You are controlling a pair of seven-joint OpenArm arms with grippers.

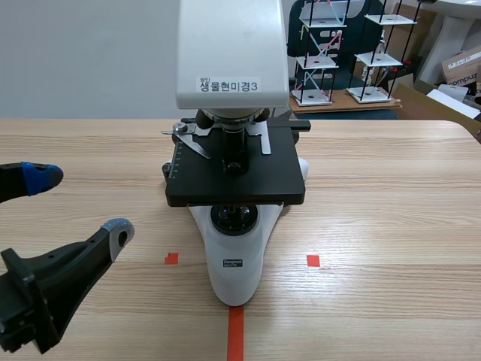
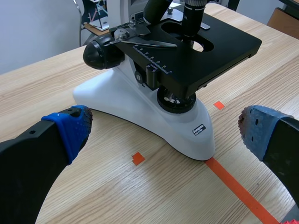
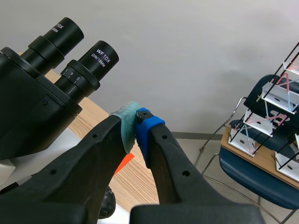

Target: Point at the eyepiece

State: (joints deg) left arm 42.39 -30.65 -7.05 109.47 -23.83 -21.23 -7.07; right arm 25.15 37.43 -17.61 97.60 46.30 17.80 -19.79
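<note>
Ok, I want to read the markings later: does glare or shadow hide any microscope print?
Scene view: the head label is evenly lit, with only soft shadow under the stage. Left wrist view: the base badge is glare-free but too small to read. Right wrist view: the eyepiece print reads plainly.

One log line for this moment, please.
left gripper: open, low by microscope base | right gripper: shut, tip near eyepiece, no contact seen

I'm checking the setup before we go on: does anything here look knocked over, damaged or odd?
Nothing stands out. The microscope stands upright and square on the table, and its eyepieces look intact. The right gripper, shut, is raised close by the eyepieces. The left gripper is open, low, apart from the microscope's base.
</note>
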